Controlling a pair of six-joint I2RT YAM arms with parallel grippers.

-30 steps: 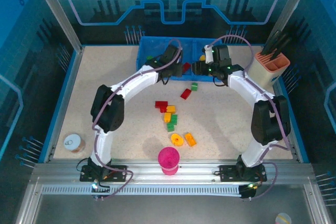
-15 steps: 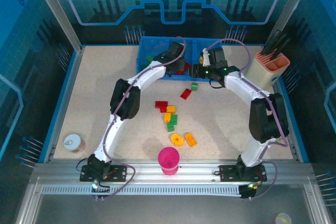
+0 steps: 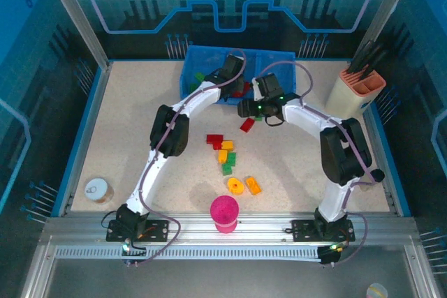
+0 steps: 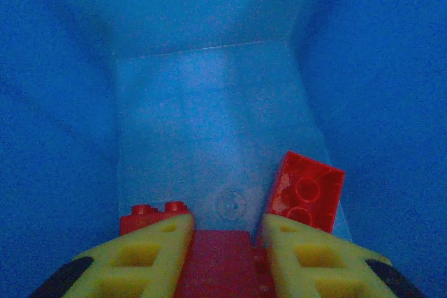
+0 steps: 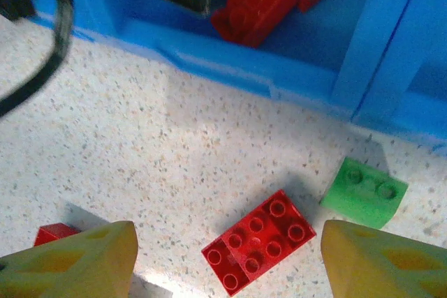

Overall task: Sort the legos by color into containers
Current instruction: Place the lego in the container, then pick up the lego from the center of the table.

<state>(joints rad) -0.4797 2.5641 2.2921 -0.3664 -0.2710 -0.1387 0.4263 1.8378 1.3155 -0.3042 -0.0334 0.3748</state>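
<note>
One red lego (image 4: 220,266), in wrist view, fills the left hand (image 4: 228,224).

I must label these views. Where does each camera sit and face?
Top external: above, behind the robot, facing down on table, blue tray, left arm, right arm.
Left wrist: faces into the tray; left tool shut on a red lego.
Right wrist: faces down before the tray; right tool open.
Shared by top and right wrist: loose red brick, green brick.
</note>
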